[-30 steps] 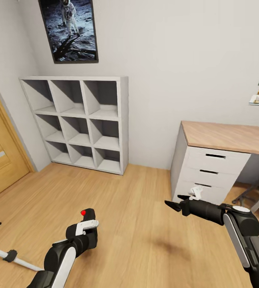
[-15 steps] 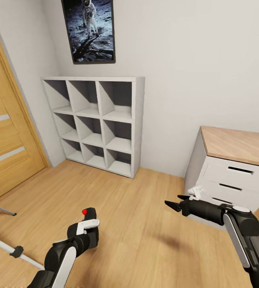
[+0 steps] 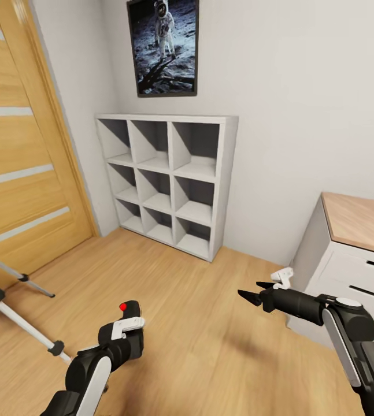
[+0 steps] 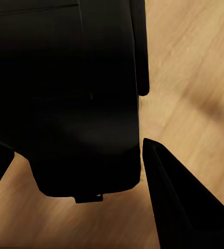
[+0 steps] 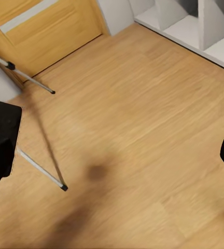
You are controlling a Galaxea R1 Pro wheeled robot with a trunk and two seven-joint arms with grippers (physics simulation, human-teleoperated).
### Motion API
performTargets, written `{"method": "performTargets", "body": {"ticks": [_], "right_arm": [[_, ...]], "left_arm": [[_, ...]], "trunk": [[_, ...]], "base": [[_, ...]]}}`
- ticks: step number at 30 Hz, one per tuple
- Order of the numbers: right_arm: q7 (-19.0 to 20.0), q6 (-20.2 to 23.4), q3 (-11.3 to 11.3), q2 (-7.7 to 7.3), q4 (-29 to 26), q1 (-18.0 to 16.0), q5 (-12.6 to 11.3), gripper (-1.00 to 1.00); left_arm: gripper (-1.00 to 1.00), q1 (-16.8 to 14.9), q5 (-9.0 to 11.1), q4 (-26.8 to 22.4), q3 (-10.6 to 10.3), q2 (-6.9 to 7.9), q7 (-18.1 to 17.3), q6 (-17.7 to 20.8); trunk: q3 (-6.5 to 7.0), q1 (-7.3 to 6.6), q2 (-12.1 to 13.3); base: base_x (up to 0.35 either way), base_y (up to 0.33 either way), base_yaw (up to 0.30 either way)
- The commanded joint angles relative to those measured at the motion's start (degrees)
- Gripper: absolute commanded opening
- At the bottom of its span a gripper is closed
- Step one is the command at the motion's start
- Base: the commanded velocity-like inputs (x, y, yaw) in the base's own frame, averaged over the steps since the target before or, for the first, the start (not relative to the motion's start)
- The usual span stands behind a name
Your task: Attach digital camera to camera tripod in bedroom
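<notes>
The left gripper has the digital camera clamped between its fingers, red dot up, held low over the wood floor. In the left wrist view the camera's black body sits between the two dark fingertips, pressed in close on both sides.

Take the cube shelf as our landmark: white, nine compartments, standing against the far wall under a moon-landing poster. The camera hangs well in front of that shelf, toward the robot. The camera tripod is well off to the shelf's left, in front of the wooden door; two silver legs with black feet slant across the floor there, and its head is out of frame. The right wrist view picks up those legs too, with the camera's black corner and a sliver of red at the edge.

The right gripper hovers to the shelf's right and nearer the robot, fingers parted, holding nothing, just beside the white drawer unit with its wooden top.
</notes>
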Motion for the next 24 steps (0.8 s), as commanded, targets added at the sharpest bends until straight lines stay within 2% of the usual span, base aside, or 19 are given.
{"method": "performTargets", "body": {"ticks": [1,13,24], "right_arm": [[-0.07,0.42,-0.06,-0.01,-0.03,-0.02,-0.41,1.0],[0.03,0.35,-0.06,-0.05,-0.03,0.08,-0.41,1.0],[0.13,0.28,-0.06,-0.06,-0.03,0.22,-0.41,1.0]], "left_arm": [[-1.0,-0.05,0.45,-0.03,-0.04,-0.01,0.43,0.22],[-1.0,-0.05,0.44,0.02,-0.04,-0.02,0.51,0.21],[-1.0,-0.06,0.37,0.02,-0.04,-0.02,0.59,0.21]], "trunk": [[0.13,-0.23,0.39],[2.29,-2.87,5.2],[4.52,-5.28,9.61]], "base": [[0.001,-0.001,0.269],[0.0,0.0,0.259],[0.0,0.0,0.061]]}}
